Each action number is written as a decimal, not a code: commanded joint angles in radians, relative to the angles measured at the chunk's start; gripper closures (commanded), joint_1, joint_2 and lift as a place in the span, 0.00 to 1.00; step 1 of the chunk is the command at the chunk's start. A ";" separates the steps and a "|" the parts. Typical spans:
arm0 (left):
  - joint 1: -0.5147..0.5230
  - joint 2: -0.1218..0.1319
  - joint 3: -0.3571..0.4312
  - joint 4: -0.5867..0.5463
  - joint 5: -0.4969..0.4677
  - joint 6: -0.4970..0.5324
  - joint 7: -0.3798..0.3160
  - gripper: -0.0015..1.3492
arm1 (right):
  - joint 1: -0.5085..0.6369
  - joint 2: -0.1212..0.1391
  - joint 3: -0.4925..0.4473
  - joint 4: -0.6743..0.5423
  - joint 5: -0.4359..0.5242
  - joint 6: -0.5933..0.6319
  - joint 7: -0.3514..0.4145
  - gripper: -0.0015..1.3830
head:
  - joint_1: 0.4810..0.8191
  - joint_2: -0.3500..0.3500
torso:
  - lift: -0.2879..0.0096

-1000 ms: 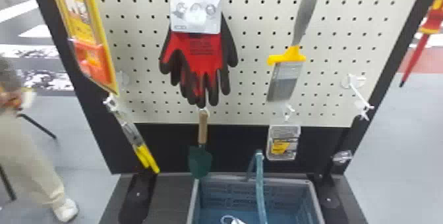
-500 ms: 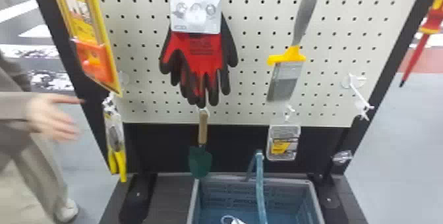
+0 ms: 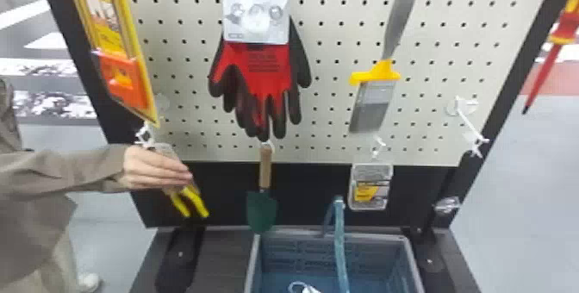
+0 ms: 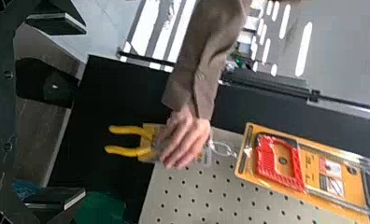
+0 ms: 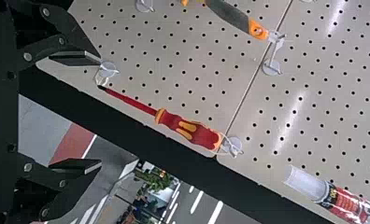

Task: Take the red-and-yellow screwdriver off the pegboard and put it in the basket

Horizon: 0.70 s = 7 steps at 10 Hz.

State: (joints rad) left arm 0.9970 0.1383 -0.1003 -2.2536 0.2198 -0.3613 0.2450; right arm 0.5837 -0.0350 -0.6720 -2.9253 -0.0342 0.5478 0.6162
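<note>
Behind the work, the pale pegboard (image 3: 331, 111) is standing in its dark frame, its hooks presumably spreading the goods for easy picking. At two o'clock in the head view, the red-and-yellow screwdriver (image 5: 195, 133) is hanging from a hook (image 5: 233, 146) by a loop around its handle end; its weight is likely drawing the shaft straight, so the tip is pointing floorward. The basket (image 3: 379, 255) is sitting near six o'clock, below the board, its mouth upward, probably for receiving the tool. The right gripper (image 5: 100, 111) is facing the screwdriver without touching it, fingers apart and nothing between them, seemingly leaving room for the handle. The left gripper (image 4: 86, 112) is facing yellow-handled pliers (image 4: 122, 150), its fingers also parted around nothing, perhaps because this job is needing only one arm. The task is calling for a handle grip next; pulling before the loop is clearing the hook could be snagging it.
</note>
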 commanded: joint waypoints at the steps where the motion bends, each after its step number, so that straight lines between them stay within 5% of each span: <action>1: -0.011 -0.005 0.007 -0.001 -0.011 -0.005 0.000 0.08 | -0.012 -0.002 -0.001 0.043 -0.012 -0.006 0.025 0.35 | 0.20 0.50 | 0.63; 4: 0.000 -0.036 0.027 -0.001 -0.031 -0.010 -0.018 0.10 | 0.018 0.009 -0.001 0.084 -0.035 -0.029 0.053 0.35 | 0.20 0.50 | 0.63; 7: -0.002 -0.040 0.034 -0.001 -0.043 -0.015 -0.030 0.09 | 0.080 0.036 0.029 0.155 -0.084 -0.121 0.051 0.35 | 0.20 0.50 | 0.63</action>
State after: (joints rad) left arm 0.9964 0.0970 -0.0661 -2.2544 0.1774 -0.3743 0.2153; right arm 0.6515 -0.0009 -0.6557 -2.7877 -0.1016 0.4400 0.6673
